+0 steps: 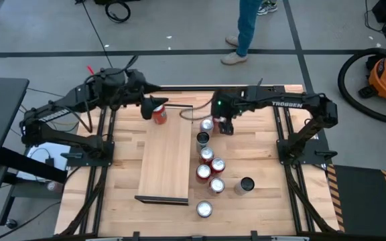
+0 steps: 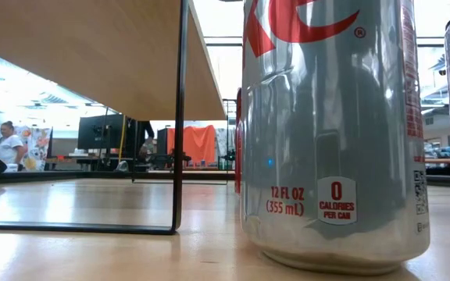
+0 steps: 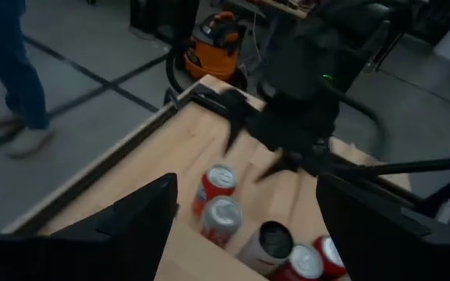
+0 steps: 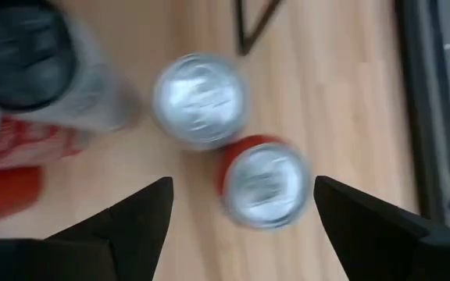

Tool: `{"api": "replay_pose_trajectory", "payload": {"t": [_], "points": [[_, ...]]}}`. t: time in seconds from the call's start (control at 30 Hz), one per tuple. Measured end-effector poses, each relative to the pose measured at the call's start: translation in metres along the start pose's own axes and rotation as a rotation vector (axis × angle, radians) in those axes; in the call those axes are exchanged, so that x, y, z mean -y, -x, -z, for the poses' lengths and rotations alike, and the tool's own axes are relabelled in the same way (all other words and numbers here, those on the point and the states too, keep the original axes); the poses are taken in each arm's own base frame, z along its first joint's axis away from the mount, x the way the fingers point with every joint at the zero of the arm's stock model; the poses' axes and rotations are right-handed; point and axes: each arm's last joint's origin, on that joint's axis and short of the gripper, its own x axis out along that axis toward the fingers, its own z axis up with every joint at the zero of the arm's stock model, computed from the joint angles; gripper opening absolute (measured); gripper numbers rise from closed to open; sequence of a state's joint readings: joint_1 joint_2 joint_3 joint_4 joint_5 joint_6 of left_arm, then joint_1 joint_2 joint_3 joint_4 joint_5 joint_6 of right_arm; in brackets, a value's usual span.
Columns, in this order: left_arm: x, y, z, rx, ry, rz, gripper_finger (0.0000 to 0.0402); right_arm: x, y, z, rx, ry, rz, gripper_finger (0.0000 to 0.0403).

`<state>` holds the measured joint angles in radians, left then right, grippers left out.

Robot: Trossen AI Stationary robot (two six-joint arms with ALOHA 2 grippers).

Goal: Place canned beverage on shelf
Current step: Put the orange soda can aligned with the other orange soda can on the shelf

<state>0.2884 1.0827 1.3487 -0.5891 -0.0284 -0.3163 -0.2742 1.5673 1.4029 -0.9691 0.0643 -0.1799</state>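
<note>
High view: a red can (image 1: 159, 114) is set on the shelf (image 1: 166, 157) end by the left gripper (image 1: 154, 105), grip unclear; the right gripper (image 1: 226, 125) is held wide over spare cans (image 1: 207, 124) for picking.

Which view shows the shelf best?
The high view: the whole shelf shows, with a red can at its far end by the left gripper. The low view shows only its underside and leg; the wrist views barely show it.
</note>
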Motion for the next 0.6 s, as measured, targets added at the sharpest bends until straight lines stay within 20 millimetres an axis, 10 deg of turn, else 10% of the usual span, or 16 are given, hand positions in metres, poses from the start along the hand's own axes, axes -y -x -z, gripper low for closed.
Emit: {"api": "replay_pose_trajectory", "payload": {"t": [0.6], "points": [[0.023, 0.006, 0.004, -0.035, 0.308, 0.095, 0.0318, 0.045, -0.043, -0.001, -0.007, 0.077, -0.080, 0.0370]]}}
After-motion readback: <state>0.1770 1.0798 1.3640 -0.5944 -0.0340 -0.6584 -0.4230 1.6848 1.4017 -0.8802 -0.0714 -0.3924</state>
